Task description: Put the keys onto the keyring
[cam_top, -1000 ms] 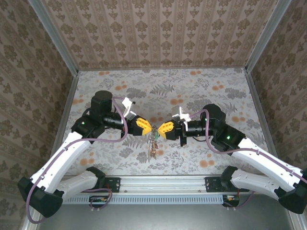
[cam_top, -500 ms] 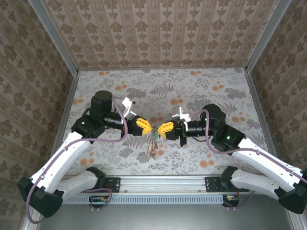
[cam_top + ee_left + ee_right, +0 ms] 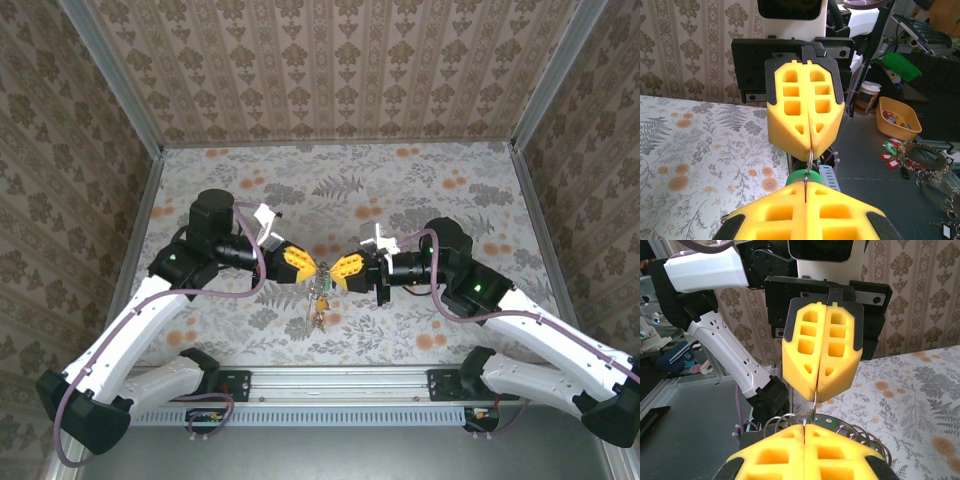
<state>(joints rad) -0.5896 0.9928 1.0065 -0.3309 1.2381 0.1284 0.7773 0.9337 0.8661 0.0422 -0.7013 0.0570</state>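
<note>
Soft, even light falls on the table [image 3: 420, 190] from above, and the shadows are only faint grey patches under the white arms [image 3: 130, 330]. It's a wide lens up there: the walls [image 3: 60, 130] lean outward toward the corners, and the keyring [image 3: 319, 305] is a tiny silvery cluster, small but readable. Over to the left wrist: the yellow pads [image 3: 777, 125] opposite are bright and crisp, the near ones along the bottom edge go soft, and the room beyond the table falls darker. Right wrist: sharp wallpaper [image 3: 920, 300], a white arm shell [image 3: 705, 267] nearly washed out, and a dim, slightly blurry grey floor [image 3: 685, 430] on the left.
</note>
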